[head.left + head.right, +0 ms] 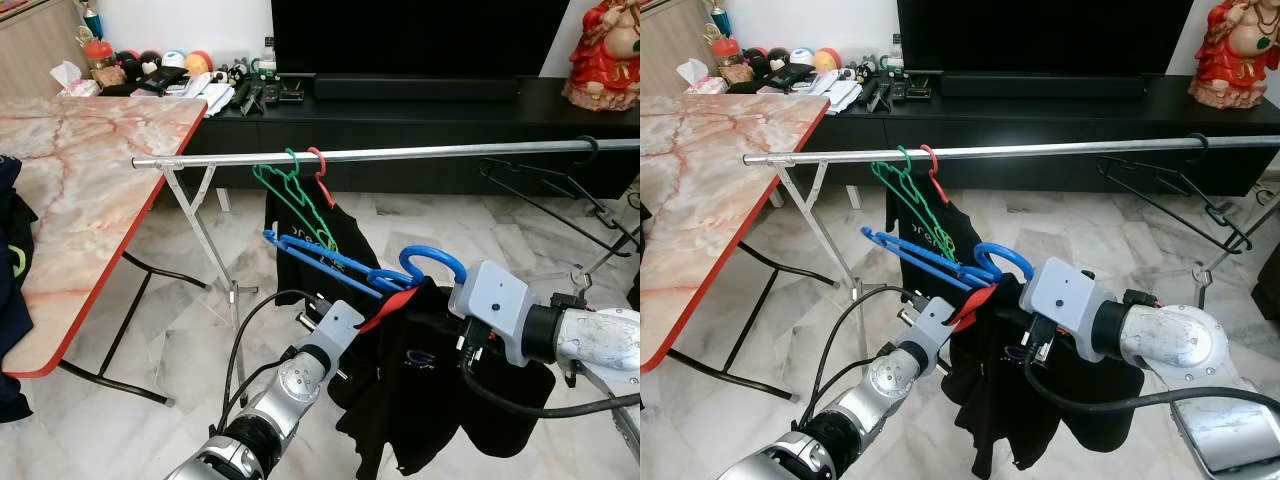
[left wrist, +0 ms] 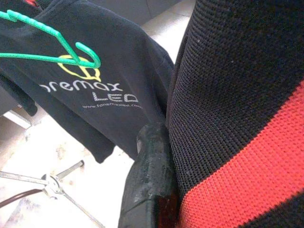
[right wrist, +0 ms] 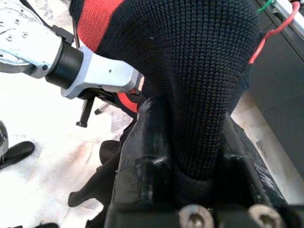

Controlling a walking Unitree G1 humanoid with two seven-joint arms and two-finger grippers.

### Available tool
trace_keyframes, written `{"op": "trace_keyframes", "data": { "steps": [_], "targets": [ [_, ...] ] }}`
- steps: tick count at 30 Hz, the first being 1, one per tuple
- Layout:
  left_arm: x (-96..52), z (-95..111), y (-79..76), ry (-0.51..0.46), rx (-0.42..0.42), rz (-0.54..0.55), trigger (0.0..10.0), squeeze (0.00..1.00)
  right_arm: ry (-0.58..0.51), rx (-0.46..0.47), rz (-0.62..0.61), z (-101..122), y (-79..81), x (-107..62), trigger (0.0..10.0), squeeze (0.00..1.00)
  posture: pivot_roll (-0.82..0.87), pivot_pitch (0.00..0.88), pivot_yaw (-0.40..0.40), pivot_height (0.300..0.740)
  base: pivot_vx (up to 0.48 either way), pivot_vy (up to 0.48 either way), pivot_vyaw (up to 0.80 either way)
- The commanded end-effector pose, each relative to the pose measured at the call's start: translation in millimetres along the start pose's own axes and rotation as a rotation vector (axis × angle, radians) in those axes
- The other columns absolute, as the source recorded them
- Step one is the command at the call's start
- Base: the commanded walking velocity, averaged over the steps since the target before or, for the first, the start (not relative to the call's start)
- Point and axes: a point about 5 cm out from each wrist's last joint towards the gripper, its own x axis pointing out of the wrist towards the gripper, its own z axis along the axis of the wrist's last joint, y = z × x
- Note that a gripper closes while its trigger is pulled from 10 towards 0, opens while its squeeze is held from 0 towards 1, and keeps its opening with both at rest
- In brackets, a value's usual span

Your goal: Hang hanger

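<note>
Rail: a silver clothes rail [image 1: 400,154] runs across the room in front of a black TV cabinet [image 1: 420,115].
On the rail, counted: one green hanger [image 1: 290,200], empty; one red hanger [image 1: 318,172] carrying a black printed shirt [image 1: 320,250]; one black hanger [image 1: 560,195] far toward the right end.
Task's hanger: a blue hanger [image 1: 350,265] bearing a black garment with a red stripe [image 1: 420,370]; it is held below the rail, hook not on it.
Right gripper [image 3: 190,142]: fingers clenched on the black knit cloth just under the blue hook.
Left gripper [image 2: 156,190]: one finger [image 2: 149,180] lies against the red-striped knit; whether the fingers are clamped cannot be told.
Left wrist view: shows white lettering and a yellow logo on the printed shirt, with the green hanger's tip before it.
Right wrist view: shows the left arm's silver wrist beside the garment.
Surface: a marble-patterned surface [image 1: 80,180] with a red edge stands at the left.
</note>
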Motion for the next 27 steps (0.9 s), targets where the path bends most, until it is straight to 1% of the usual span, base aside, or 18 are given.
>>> {"op": "trace_keyframes", "data": {
  "steps": [1, 3, 4, 5, 11, 14, 16, 17, 18, 19, 22, 24, 25, 27],
  "targets": [
    [-2.5, -7, -0.4, 0.021, -0.005, -0.009, 0.0, 0.00, -0.015, -0.028, -0.041, 6, -7.6, -3.3, 0.0, 0.00, -0.14, 0.128, 0.024, 0.740, 0.000, 0.000, 0.00],
    [-2.9, -8, -0.6, 0.027, -0.013, -0.009, 0.0, 0.00, -0.013, -0.025, -0.047, 6, -8.4, -3.2, 0.0, 0.00, -0.14, 0.128, 0.024, 0.740, 0.000, 0.000, 0.00],
    [-3.5, -9, -1.4, 0.031, -0.040, -0.012, 0.0, 0.00, -0.013, -0.024, -0.049, 6, -8.6, -3.0, 0.0, 0.00, -0.14, 0.130, 0.025, 0.740, 0.000, 0.000, 0.00],
    [-3.7, -9, -1.7, 0.032, -0.048, -0.013, 0.0, 0.00, -0.012, -0.023, -0.049, 6, -8.7, -2.9, 0.0, 0.00, -0.14, 0.130, 0.026, 0.740, 0.000, 0.000, 0.00],
    [-5.1, -10, -7.2, 0.025, -0.055, -0.040, 0.0, 0.00, -0.010, -0.011, -0.063, 4, -9.6, -2.6, 0.0, 0.00, -0.14, 0.131, 0.028, 0.740, 0.000, 0.000, 0.00],
    [-5.4, -10, -7.4, 0.030, -0.089, -0.039, 0.0, 0.00, 0.000, 0.005, -0.085, 0, -11.6, -3.1, 0.0, 0.00, -0.14, 0.132, 0.030, 0.740, 0.000, 0.000, 0.00],
    [-5.6, -11, -6.9, 0.029, -0.096, -0.040, 0.0, 0.00, 0.005, 0.017, -0.101, -2, -13.2, -3.4, 0.0, 0.00, -0.14, 0.132, 0.031, 0.740, 0.000, 0.000, 0.00],
    [-6.1, -12, -5.9, 0.032, -0.106, -0.039, 0.0, 0.00, 0.019, 0.061, -0.133, -11, -17.1, -4.5, 0.0, 0.00, -0.14, 0.133, 0.028, 0.740, 0.000, 0.000, 0.00],
    [-6.4, -12, -5.3, 0.034, -0.110, -0.039, 0.0, 0.00, 0.038, 0.074, -0.139, -18, -17.8, -5.7, 0.0, 0.00, -0.13, 0.133, 0.028, 0.740, 0.000, 0.000, 0.00],
    [-6.9, -13, -4.6, 0.035, -0.114, -0.038, 0.0, 0.00, 0.053, 0.114, -0.132, -29, -17.0, -8.3, 0.0, 0.00, -0.14, 0.134, 0.028, 0.740, 0.000, 0.000, 0.00],
    [-8.5, -15, -3.4, 0.037, -0.117, -0.040, 0.0, 0.00, 0.078, 0.188, -0.101, -49, -13.5, -15.2, 0.0, 0.00, -0.13, 0.133, 0.027, 0.740, 0.000, 0.000, 0.00],
    [-9.3, -16, -3.0, 0.037, -0.117, -0.042, 0.0, 0.00, 0.077, 0.222, -0.068, -58, -10.0, -18.5, 0.0, 0.00, -0.14, 0.131, 0.029, 0.740, 0.000, 0.000, 0.00],
    [-10.7, -19, -2.2, 0.041, -0.121, -0.045, 0.0, 0.00, 0.117, 0.273, -0.099, -77, -12.3, -24.6, 0.0, 0.00, -0.13, 0.132, 0.027, 0.740, 0.000, 0.000, 0.00],
    [-11.9, -21, -1.4, 0.046, -0.125, -0.046, 0.0, 0.00, 0.123, 0.318, -0.077, -90, -9.3, -30.7, 0.0, 0.00, -0.14, 0.132, 0.029, 0.740, 0.000, 0.000, 0.00]
  ]
}}
